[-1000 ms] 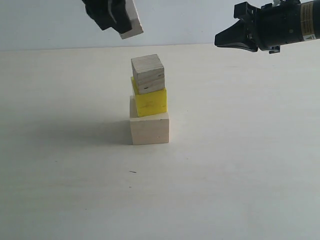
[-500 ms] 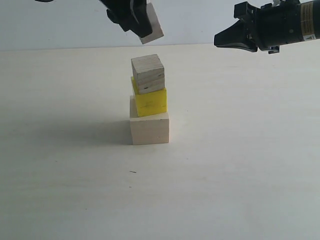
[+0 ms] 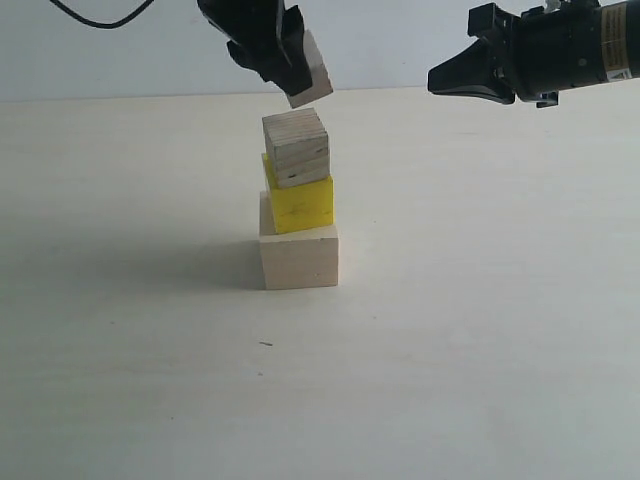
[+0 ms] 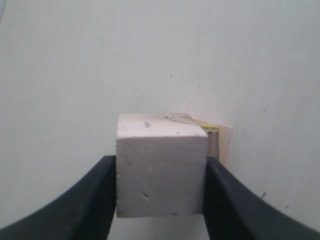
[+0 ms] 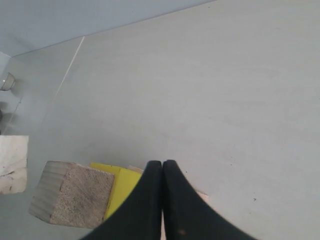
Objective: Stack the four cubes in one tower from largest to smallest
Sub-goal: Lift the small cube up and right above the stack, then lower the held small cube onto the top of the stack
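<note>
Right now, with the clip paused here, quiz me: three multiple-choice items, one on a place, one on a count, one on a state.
1. Where is the smallest pale cube? A) beside the stack B) in the air over the stack, between the left fingers C) under the stack
2. How many cubes stand in the stack? A) two B) three C) four
3. The right fingers are: A) shut, empty B) wide open C) shut on a cube
1 B: the exterior view shows it tilted, clear of the plywood cube.
2 B: large pale cube, yellow cube, plywood cube.
3 A: the right wrist view shows them pressed together.
</note>
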`<state>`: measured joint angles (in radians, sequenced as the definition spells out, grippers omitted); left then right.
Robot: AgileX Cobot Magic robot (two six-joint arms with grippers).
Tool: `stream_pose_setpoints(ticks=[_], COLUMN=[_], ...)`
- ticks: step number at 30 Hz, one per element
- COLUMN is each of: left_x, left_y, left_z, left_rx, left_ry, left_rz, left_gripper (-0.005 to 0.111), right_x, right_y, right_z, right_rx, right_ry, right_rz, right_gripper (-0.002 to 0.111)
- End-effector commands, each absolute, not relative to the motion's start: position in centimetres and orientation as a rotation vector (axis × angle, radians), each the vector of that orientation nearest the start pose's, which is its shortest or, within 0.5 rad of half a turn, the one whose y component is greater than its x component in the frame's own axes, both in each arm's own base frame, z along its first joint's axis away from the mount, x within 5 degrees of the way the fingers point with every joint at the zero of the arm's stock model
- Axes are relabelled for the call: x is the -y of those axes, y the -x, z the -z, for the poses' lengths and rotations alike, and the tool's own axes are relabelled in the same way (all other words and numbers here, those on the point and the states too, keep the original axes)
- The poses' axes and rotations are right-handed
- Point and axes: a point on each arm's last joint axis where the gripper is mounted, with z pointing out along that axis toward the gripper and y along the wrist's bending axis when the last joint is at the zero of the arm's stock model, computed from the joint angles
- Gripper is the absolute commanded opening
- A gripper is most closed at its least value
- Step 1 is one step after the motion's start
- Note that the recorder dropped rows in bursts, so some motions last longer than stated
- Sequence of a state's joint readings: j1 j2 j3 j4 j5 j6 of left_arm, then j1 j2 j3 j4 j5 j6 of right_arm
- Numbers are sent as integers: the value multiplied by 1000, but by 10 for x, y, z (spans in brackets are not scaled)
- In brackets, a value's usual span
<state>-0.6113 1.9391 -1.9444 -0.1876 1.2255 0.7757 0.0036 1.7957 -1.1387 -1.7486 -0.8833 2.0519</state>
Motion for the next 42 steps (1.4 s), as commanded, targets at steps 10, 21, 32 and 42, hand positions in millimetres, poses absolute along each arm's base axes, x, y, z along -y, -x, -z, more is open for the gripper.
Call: stream_pose_setpoints(ticks=[10,21,32,42], left_x=[257,252,248,258], left_y=[-334,-324,-321,-313], left_z=[-343,-346,-362,-363], left_rx=[-2160,-2428,-2666,-2750], left_ry=[-1571,-1196,-532,-282], left_rz=[244,381,521,649], left_gripper=[0,0,0,0], right_x=[-69,-69,-69,-70], right_y=[-366,-366,-366,-365], right_z=[-232,-232,-232,-233], right_rx=[-2240,-2240,-2240,-2240], right_ry=[208,205,206,213], right_rz=[-1113,-1108,-1110,-1122], right_gripper=[0,0,0,0])
